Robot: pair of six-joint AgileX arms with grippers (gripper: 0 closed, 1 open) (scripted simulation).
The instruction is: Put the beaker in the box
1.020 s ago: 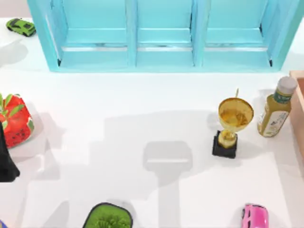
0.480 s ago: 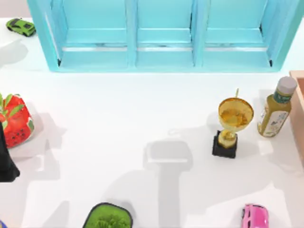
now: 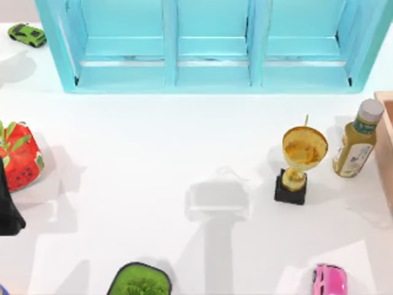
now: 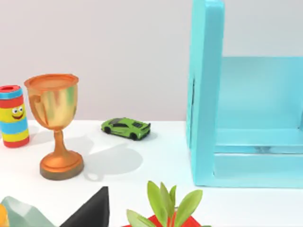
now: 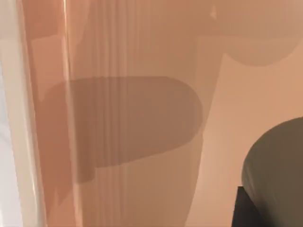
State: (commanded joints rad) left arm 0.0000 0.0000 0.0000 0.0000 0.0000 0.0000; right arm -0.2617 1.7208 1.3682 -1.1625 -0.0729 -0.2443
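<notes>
- Left arm: a dark, tapering segment at the left edge of the top view, low over the surface.
- Left wrist view: a black pointed part, likely one of the left fingers, at the frame's edge; spread not readable.
- Right wrist view: a small black block at the frame's edge, possibly a finger; state not readable.

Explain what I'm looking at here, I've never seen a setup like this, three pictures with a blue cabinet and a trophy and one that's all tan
This is a simulated two-armed AgileX robot at a white table. One camera looks down from above; the other two sit on the arms' wrists. From above you see a teal cabinet, a gold trophy, a bottle, toy cars and a strawberry-like object. The left arm sits at the table's left edge. The tan picture is the right wrist camera looking at the inside of the box, with the dark beaker near its lens.
</notes>
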